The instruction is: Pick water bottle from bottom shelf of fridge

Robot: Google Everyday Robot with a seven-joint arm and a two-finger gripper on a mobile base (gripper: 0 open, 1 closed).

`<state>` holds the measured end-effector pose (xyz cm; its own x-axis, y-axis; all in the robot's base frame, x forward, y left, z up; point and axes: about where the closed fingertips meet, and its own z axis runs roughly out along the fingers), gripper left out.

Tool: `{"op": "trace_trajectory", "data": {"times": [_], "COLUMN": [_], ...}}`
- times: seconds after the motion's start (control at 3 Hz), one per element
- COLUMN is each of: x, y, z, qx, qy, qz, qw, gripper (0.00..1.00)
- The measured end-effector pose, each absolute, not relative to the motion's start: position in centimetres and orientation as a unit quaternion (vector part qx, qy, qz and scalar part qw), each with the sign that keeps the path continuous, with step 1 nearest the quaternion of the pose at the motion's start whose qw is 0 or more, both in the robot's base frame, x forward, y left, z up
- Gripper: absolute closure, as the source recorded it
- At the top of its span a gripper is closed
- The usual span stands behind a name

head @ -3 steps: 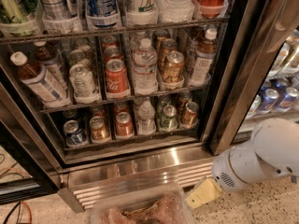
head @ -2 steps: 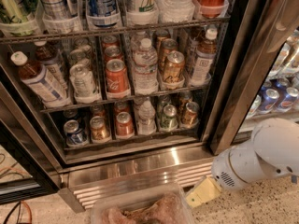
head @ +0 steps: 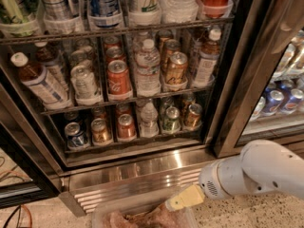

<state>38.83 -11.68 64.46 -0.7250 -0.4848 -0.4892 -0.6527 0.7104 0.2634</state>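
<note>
Jaws on the gripper (head: 142,217) are sitting at the bottom edge of the view, and honestly I can't tell if they're spread or closed. Fridge (head: 228,103) is looming ahead; on its bottom shelf (head: 118,144) the water bottle (head: 148,118) is standing upright mid-row between cans, up and forward of the jaws.

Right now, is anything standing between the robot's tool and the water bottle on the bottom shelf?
Nothing visible does. The tool is at the picture's bottom edge, below the fridge grille. The water bottle stands at the front of the bottom shelf, a red can and a green can beside it, none before it.
</note>
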Motion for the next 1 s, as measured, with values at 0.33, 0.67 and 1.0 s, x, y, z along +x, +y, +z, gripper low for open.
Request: {"op": "trace_trajectory", "data": {"times": [0.33,0.67,1.0], "x": [41.7,44.5,44.5], "y": [-9.9,-8.9,-8.9], "z": [63.0,61.9,61.9], "qx": [-0.259,-0.211,-0.211], "qy": [0.907,0.91,0.91], "qz": [0.228,0.246,0.246], "qw": [0.241,0.258,0.258], "gripper": [0.0,0.0,0.0]}}
